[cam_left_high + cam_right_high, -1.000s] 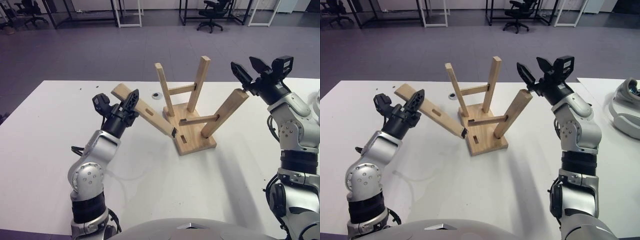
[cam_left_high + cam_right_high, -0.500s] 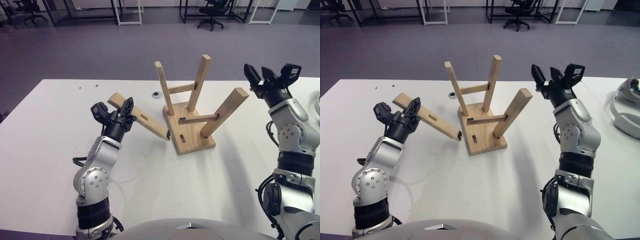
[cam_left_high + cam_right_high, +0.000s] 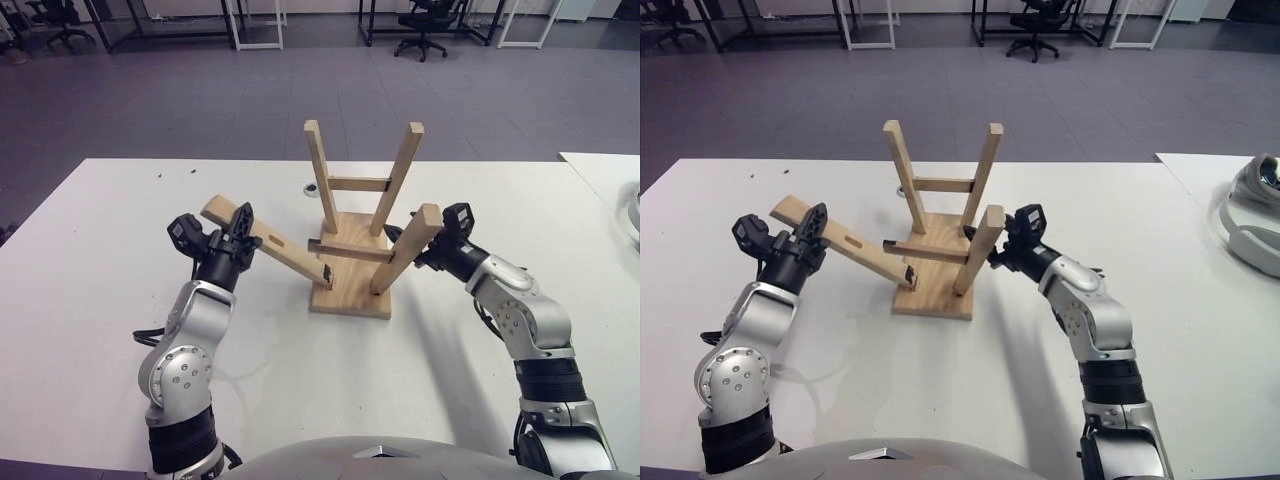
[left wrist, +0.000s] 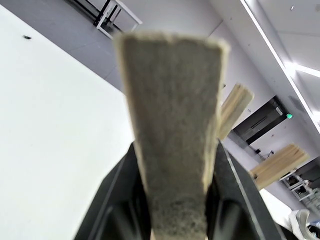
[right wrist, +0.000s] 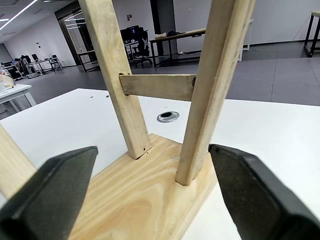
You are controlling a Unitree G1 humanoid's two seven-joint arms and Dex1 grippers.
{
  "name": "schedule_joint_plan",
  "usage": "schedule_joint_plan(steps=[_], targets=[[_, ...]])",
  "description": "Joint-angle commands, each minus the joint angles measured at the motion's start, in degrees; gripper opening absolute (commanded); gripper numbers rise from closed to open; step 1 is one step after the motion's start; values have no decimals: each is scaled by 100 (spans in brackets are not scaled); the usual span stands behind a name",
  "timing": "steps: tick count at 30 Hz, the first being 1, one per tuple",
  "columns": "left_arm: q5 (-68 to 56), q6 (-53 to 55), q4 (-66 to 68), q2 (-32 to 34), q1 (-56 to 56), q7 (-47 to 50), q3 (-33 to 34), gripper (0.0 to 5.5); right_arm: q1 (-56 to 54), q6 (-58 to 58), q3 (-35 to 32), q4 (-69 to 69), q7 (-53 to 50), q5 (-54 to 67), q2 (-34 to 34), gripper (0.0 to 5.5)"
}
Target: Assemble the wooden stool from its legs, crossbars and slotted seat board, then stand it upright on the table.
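The stool lies upside down with its seat board (image 3: 352,297) flat on the table. Two rear legs (image 3: 318,176) joined by a crossbar (image 3: 358,184) stick up, and a front leg (image 3: 404,250) carries a second crossbar (image 3: 348,250). My left gripper (image 3: 238,232) is shut on a loose leg (image 3: 280,250), which slants down with its low end at the board's left edge. The left wrist view shows that leg's end grain (image 4: 172,125) between the fingers (image 4: 120,200). My right gripper (image 3: 418,245) is open right by the front leg's top; whether it touches is unclear.
A small round hole (image 5: 168,116) sits in the table behind the stool. A white headset (image 3: 1255,215) lies at the table's far right. Bare white tabletop (image 3: 330,380) stretches in front of the stool and to its left.
My right arm has come down from high on the right to the front leg's top. The stool has turned and slid left, its front leg now steeper. The left gripper with the loose leg shifted slightly left.
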Motion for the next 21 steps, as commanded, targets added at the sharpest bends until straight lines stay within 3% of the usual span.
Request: schedule_joint_plan(steps=[1, 10, 18, 21], targets=[[297, 126, -38, 144, 161, -49, -284, 102, 73, 75, 0, -215, -186, -11, 153, 416], [755, 776, -497, 795, 74, 199, -574, 102, 132, -235, -92, -215, -457, -432, 133, 416], [2394, 964, 58, 955, -162, 364, -2063, 102, -116, -475, -325, -481, -876, -525, 210, 416], [2713, 956, -73, 1088, 23, 229, -2215, 103, -197, -358, -368, -732, -996, -486, 212, 416]])
